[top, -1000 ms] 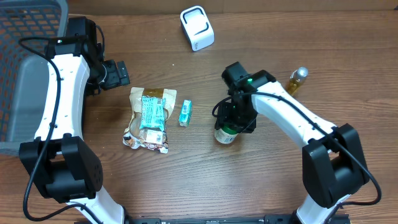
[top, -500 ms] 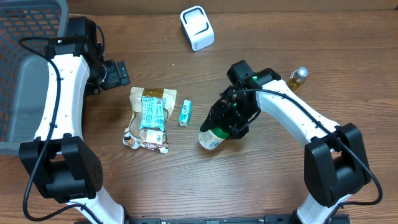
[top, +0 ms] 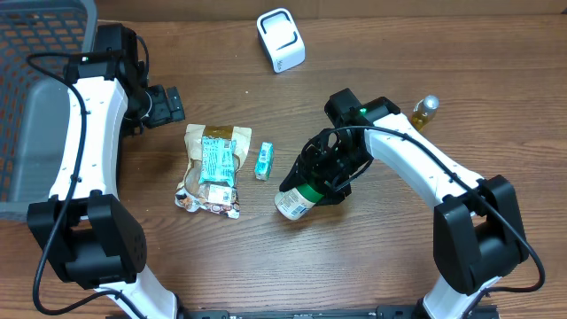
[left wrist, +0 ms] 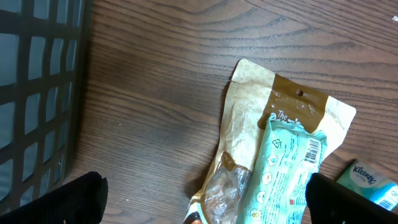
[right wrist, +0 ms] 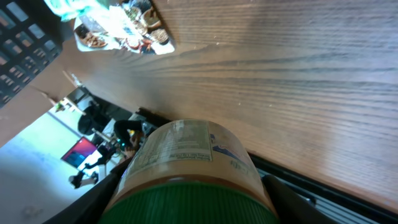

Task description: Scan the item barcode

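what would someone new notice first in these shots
The right pincer grips a green-lidded jar, tipped sideways near the middle of the table. Left of it lies a brown snack bag with a teal packet on top, and a white scanner sits at the far edge.

We get soft, even light in the overhead view; the arms [top: 84,133] throw only faint shadows on the table [top: 496,80]; left wrist is crisp on the snack bag [left wrist: 245,124], though its fingers [left wrist: 68,199] are dark blurs in the bottom corners; right wrist has the jar [right wrist: 186,155] so near that its green lid [right wrist: 193,208] goes soft, plus a washed-out bright patch lower left and some sheen on the wood.
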Tool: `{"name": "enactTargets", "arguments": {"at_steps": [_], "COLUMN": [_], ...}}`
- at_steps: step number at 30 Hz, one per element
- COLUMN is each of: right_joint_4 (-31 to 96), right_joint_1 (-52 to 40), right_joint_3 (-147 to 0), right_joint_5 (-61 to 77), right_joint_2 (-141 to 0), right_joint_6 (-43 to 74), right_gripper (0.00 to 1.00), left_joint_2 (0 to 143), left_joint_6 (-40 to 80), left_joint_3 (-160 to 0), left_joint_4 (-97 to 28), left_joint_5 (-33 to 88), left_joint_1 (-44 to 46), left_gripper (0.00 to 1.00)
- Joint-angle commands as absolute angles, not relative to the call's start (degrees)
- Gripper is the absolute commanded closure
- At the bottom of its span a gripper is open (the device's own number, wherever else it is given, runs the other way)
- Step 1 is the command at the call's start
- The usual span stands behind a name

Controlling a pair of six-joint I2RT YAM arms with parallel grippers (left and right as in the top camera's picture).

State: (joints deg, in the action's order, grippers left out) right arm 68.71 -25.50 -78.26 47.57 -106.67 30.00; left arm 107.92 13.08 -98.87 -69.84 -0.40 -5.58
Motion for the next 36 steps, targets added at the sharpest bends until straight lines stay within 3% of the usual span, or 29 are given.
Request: {"name": "enactTargets", "arguments": {"at_steps": [1,36], "right_joint_4": [69.38,72.16], "right_joint_1": [-25.36,-25.36], "right_joint_3": [-79.94,-79.94], "right_joint_5": [51.57,55.61], "right_joint_2": [-106.52,-106.52], "right_joint_6": [29.98,30.17], "right_gripper": [0.74,0.75], "left_joint_2": [107.57,107.57], "left_joint_6": [12.21,12.23], "left_joint_3": [-98.61,-98.61], "left_joint_4": [-69.78,-69.80], "left_joint_5": [0.01,0.01], "left_joint_1": [-5.21,-5.21], "left_gripper": [0.01,0.00]}}
